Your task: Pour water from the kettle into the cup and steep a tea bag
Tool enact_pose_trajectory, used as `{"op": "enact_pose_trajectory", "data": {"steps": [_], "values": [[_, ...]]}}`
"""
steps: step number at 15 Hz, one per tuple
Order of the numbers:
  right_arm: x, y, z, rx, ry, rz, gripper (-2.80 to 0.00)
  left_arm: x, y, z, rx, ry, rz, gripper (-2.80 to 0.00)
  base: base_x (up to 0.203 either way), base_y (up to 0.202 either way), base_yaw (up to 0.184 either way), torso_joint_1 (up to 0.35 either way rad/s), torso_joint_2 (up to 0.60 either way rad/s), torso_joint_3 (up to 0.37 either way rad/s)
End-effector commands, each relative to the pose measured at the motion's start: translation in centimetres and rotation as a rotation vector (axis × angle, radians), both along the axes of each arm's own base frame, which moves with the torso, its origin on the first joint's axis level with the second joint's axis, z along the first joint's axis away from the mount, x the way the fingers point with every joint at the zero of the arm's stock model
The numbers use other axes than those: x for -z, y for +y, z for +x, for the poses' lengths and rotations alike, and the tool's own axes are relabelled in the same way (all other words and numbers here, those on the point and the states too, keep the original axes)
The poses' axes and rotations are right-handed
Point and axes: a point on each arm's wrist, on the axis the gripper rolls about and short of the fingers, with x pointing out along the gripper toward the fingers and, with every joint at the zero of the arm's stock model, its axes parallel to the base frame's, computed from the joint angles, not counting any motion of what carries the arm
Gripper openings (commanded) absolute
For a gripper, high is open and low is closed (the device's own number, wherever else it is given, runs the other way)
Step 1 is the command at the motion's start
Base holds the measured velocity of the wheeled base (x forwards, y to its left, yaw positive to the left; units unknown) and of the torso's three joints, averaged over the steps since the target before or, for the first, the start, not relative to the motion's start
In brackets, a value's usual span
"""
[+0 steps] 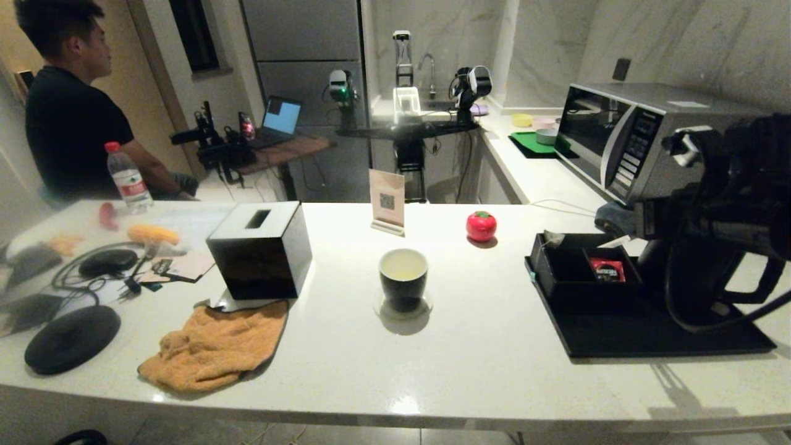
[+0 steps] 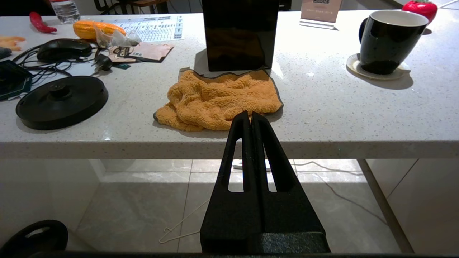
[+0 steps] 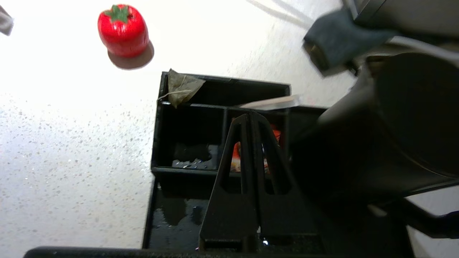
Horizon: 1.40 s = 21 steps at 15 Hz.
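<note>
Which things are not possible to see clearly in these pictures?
- Kettle, head view: the right arm covers its lid and spout.
- Cup, head view: liquid level too faint to judge.
- Red sachet, right wrist view: the shut right end effector hides most of it.

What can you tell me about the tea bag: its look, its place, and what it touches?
The tea bag is a small grey-green pouch shaped like a pyramid, of thin, slightly crumpled material, with a pale string hanging from it. It sits in a corner compartment of the black organizer box, the corner nearest the red tomato-shaped object, leaning on the rim with its tip above the wall. Nothing grips it; the right gripper hangs over another compartment, fingers shut.
</note>
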Motion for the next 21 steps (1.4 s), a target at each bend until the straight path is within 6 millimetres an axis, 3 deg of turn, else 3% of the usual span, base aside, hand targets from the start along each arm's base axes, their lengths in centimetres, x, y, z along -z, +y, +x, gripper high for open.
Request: {"op": "enact_pose_trajectory", "data": {"steps": [1, 5, 15, 21], "values": [[0.7, 1.4, 2.4, 0.021, 0.086, -0.006, -2.80, 0.0, 0.0, 0.0, 0.000, 0.000, 0.000, -2.80, 0.000, 0.000, 0.000, 0.000, 0.00, 0.000], [0.4, 3.4, 4.9, 0.082, 0.160, 0.078, -2.80, 0.0, 0.0, 0.0, 0.000, 0.000, 0.000, -2.80, 0.000, 0.000, 0.000, 0.000, 0.00, 0.000], [3.4, 5.2, 11.9, 0.166, 0.242, 0.154, -2.80, 0.0, 0.0, 0.0, 0.000, 0.000, 0.000, -2.80, 0.000, 0.000, 0.000, 0.000, 0.00, 0.000], [4.7, 5.5, 13.1, 0.184, 0.272, 0.175, -2.80, 0.0, 0.0, 0.0, 0.000, 0.000, 0.000, -2.80, 0.000, 0.000, 0.000, 0.000, 0.00, 0.000]]}}
